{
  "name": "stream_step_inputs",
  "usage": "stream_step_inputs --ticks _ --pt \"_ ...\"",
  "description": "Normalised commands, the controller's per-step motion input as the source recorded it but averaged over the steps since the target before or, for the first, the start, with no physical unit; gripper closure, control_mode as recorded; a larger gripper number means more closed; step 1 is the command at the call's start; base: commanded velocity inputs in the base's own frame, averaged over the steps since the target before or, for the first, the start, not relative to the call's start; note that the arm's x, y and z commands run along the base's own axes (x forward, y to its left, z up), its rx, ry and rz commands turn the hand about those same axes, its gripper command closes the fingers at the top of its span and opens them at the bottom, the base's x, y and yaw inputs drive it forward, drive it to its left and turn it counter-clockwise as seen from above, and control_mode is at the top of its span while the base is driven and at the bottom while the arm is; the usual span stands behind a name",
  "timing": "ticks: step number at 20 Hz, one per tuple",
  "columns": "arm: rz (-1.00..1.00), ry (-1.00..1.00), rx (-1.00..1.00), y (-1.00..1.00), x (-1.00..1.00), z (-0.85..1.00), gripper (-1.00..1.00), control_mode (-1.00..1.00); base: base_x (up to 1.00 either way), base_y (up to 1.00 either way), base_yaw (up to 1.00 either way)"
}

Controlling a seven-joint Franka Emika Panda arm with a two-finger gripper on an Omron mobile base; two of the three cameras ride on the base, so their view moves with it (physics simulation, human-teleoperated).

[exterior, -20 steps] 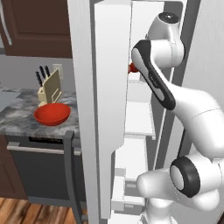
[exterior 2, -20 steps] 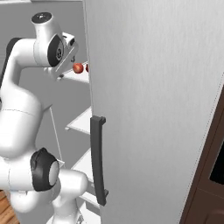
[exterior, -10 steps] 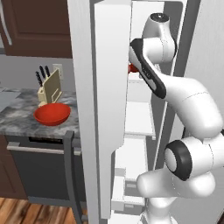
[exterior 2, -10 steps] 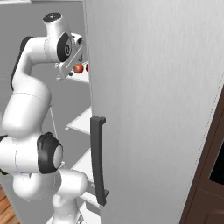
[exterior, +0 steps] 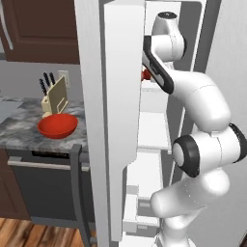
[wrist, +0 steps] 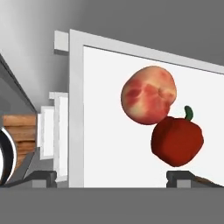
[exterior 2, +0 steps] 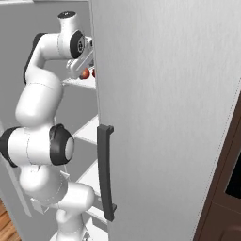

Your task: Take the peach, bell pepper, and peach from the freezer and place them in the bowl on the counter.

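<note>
The arm reached up into the open freezer, its gripper spread wide and holding nothing, with the finger tips far apart at the bottom of the hand view. Ahead of it, on a white shelf, lay one peach and the bell pepper, touching each other; in that tilted view the peach sat above and slightly left of the pepper, whose green stem pointed up. In the right base view two small red shapes showed on an upper shelf just beside the hand, near the edge of the freezer door. Whether a second peach lay behind these could not be told.

The bowl stood on the counter, well to the left of the freezer, in front of a knife block. It looked empty from that angle, so by appearance none of the three items had been delivered yet. The work seemed to be at its first pick: closing on a fruit, carrying it over to the bowl, then two more trips.
</note>
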Motion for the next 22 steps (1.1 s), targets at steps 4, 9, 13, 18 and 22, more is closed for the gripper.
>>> stream_step_inputs --ticks 4,9,13,18,22 --pt "0.00 0.00 0.00 -0.01 0.40 0.00 -1.00 -1.00 0.00 0.00 0.00" --pt "0.00 0.00 0.00 -0.03 0.45 -0.10 -1.00 -1.00 0.00 0.00 0.00" --pt "0.01 0.00 0.00 -0.08 0.49 -0.20 -1.00 -1.00 0.00 0.00 0.00" --pt "0.01 0.08 0.00 -0.06 0.33 -0.23 -1.00 -1.00 0.00 0.00 0.00" --pt "0.00 0.12 0.00 0.00 0.23 -0.22 -1.00 -1.00 0.00 0.00 0.00"
